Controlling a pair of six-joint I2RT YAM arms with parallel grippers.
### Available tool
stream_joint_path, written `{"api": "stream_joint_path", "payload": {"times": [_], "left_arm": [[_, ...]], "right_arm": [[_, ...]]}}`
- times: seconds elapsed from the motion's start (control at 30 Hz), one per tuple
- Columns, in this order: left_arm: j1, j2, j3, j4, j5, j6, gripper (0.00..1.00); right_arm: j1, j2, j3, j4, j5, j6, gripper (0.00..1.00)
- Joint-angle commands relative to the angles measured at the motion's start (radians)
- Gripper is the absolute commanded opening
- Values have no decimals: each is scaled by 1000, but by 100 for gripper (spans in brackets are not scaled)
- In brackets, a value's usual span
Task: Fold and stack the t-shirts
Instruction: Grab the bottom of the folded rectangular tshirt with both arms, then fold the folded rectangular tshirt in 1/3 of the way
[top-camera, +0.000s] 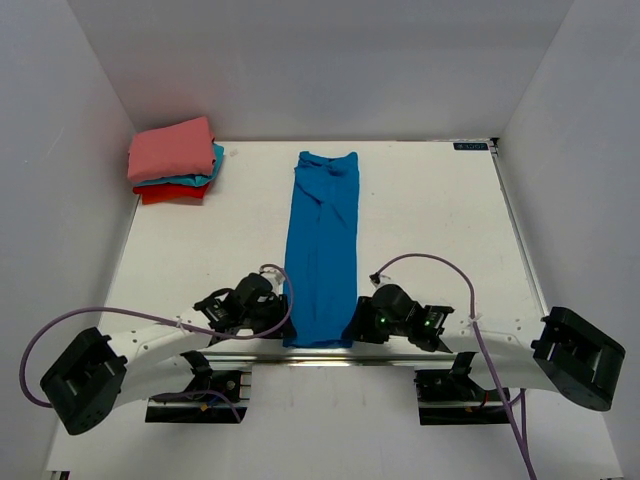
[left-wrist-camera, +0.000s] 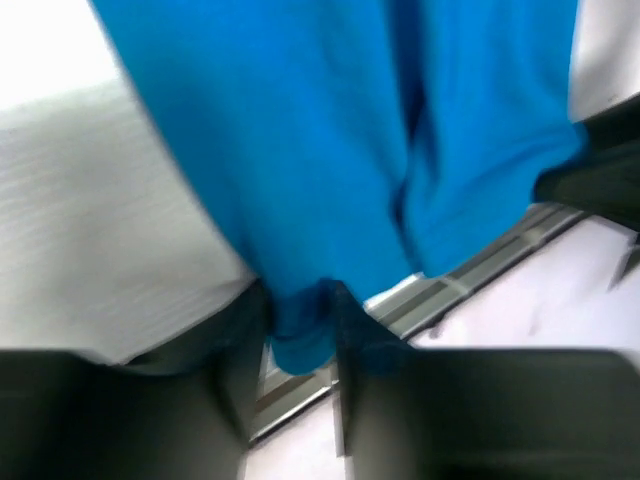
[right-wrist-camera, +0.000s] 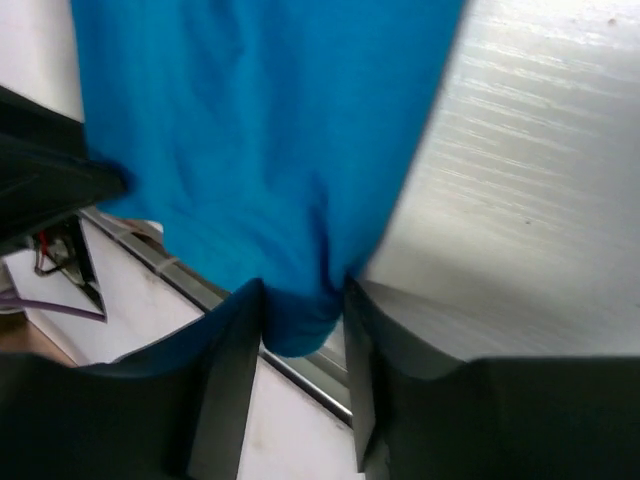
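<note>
The royal-blue t-shirt (top-camera: 322, 250) lies folded lengthwise down the table's (top-camera: 430, 220) middle. At the table's near edge the left gripper (left-wrist-camera: 300, 335) pinches its left corner, the right gripper (right-wrist-camera: 305, 315) its right. The table's far-corner label (top-camera: 470, 146) is unreadable.

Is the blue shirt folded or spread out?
Partly folded: the blue shirt lies as a long narrow strip, sides tucked in, not doubled lengthwise.

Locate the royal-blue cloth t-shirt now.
Top view: the royal-blue cloth t-shirt lies lengthwise across the table centre, near corners pinched by the left gripper and right gripper.
</note>
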Motion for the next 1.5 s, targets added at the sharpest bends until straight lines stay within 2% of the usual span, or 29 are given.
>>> {"api": "stream_joint_path", "payload": {"times": [0.0,0.07,0.1,0.13,0.2,0.27,0.3,0.47,0.53,0.8,0.93,0.97,1.13,1.47], "left_arm": [[-20,-1,-22,-50,-14,-15,37],[-20,-43,-13,-84,-14,-33,27],[-20,-60,-13,-84,-14,-33,27],[-29,-75,-13,-99,-14,-33,26],[-29,-118,-4,-108,-5,-43,24],[-29,-138,-4,-108,5,-56,16],[-29,-138,-4,-99,24,-56,16],[-29,-117,19,-79,71,-66,16],[-29,-104,51,-79,71,-76,12],[-18,-19,235,-180,-84,-107,9],[-4,61,329,-234,-176,-122,6],[6,121,419,-304,-246,-132,6],[54,199,553,-346,-345,-132,6],[207,397,804,-354,-383,-32,8]], "right_arm": [[3,2,-13,41,-8,14,34],[5,-25,-15,30,1,13,29],[5,-30,-16,30,1,11,26],[5,-39,-19,25,1,11,16],[6,-62,-22,22,1,-2,10],[8,-70,-22,21,-9,-4,2],[5,-73,-19,22,-14,-12,0],[6,-73,-2,15,-49,-28,0],[6,-75,18,-23,-40,-36,0],[-6,-59,215,-272,119,-122,0],[-27,15,318,-324,190,-159,0],[-59,61,388,-329,211,-203,0],[-137,132,508,-363,221,-277,0],[-323,313,738,-381,152,-400,0]]}}
